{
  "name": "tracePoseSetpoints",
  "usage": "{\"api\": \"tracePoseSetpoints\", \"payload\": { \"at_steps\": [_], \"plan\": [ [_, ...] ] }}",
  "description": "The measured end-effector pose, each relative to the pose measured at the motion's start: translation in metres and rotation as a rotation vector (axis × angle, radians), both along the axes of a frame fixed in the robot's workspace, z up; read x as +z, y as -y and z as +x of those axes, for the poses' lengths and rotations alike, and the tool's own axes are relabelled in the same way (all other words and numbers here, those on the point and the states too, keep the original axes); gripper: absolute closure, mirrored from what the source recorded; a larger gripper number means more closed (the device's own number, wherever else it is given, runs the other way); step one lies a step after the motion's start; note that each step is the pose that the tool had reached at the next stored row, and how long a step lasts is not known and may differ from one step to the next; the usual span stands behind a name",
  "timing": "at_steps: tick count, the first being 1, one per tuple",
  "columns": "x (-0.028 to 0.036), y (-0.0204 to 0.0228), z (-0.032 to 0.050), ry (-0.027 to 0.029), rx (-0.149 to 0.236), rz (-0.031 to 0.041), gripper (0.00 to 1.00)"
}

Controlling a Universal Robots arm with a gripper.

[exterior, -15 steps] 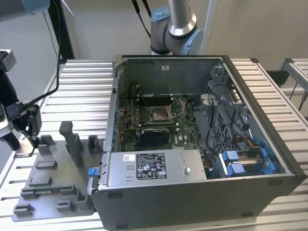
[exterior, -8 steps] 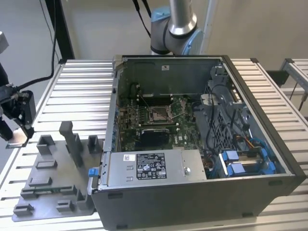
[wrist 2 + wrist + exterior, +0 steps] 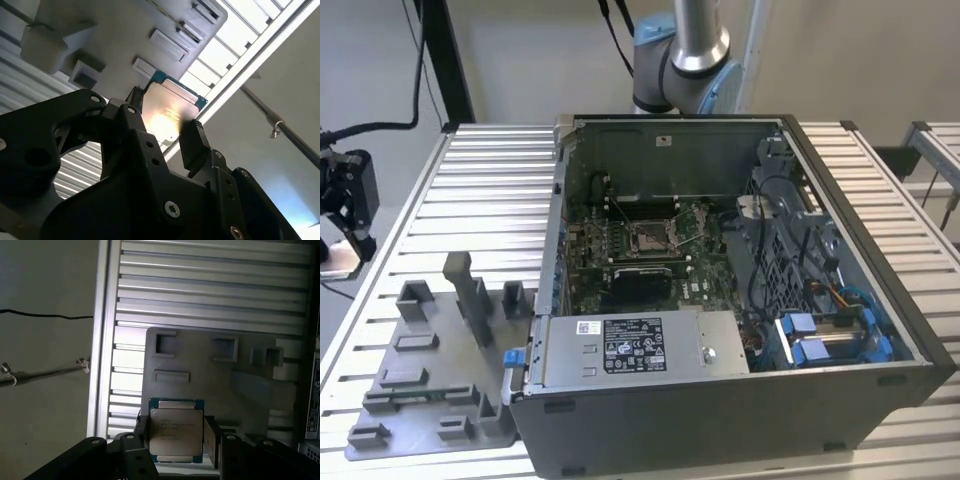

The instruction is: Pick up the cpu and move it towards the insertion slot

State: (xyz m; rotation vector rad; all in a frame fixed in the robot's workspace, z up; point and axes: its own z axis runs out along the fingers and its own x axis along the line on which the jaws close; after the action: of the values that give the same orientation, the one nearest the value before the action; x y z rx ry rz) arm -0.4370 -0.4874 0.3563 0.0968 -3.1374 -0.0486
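The cpu [image 3: 176, 430] is a thin square chip with a silvery face and a green rim, and my gripper [image 3: 176, 436] is shut on it with one black finger on each side edge. In the second wrist view the cpu [image 3: 169, 114] glints between the same fingers [image 3: 192, 135]. In the exterior view my gripper [image 3: 344, 245] hangs off the table's edge at the exterior view's left, with the cpu [image 3: 340, 260] showing tan at its tip. The insertion slot [image 3: 650, 237] is a silver-framed square socket on the green board inside the open computer case [image 3: 720, 400], well to the exterior view's right of my gripper.
A grey plastic tray [image 3: 430, 370] with raised blocks lies on the slatted metal table [image 3: 490, 180] between my gripper and the case. The case's tall walls surround the board, and a black block [image 3: 642, 287] sits just in front of the socket. Cables hang at the far left.
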Motion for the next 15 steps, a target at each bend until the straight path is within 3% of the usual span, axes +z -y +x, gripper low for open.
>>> {"api": "tracePoseSetpoints", "payload": {
  "at_steps": [15],
  "plan": [
    [0.0680,-0.0001,0.0000,0.0002,0.000,0.0001,1.00]
  ]
}}
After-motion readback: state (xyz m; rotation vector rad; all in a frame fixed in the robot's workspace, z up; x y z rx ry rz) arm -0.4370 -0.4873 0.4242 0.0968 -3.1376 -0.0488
